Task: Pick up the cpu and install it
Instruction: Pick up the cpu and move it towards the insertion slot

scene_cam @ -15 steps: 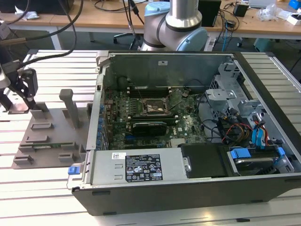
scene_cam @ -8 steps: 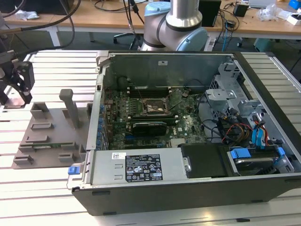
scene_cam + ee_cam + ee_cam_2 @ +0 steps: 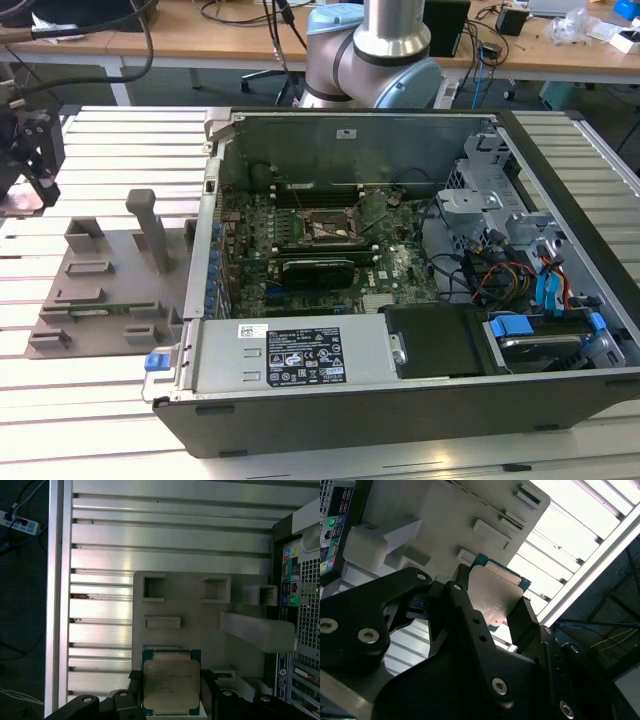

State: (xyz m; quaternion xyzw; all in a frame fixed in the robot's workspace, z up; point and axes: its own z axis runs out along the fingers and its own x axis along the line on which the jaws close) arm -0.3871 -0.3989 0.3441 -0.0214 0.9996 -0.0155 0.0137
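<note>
The cpu [image 3: 171,682], a flat square chip with a silvery-grey top plate and a thin green rim, sits between my gripper's [image 3: 171,686] black fingers. In the second wrist view the cpu [image 3: 495,592] is clamped on two opposite edges by my gripper [image 3: 492,605]. It hangs by the left side of the grey plastic tray [image 3: 200,625]. In the exterior view my gripper [image 3: 35,165] is at the far left, raised over the slatted table beside the tray [image 3: 100,290]. The open cpu socket [image 3: 325,228] lies on the motherboard inside the open computer case [image 3: 400,400].
The tray carries upright posts [image 3: 150,230] and small blocks. A long black expansion card [image 3: 320,268] sits in front of the socket. Drive cages and cables [image 3: 510,270] fill the case on the exterior view's right. The arm's base [image 3: 370,60] stands behind the case.
</note>
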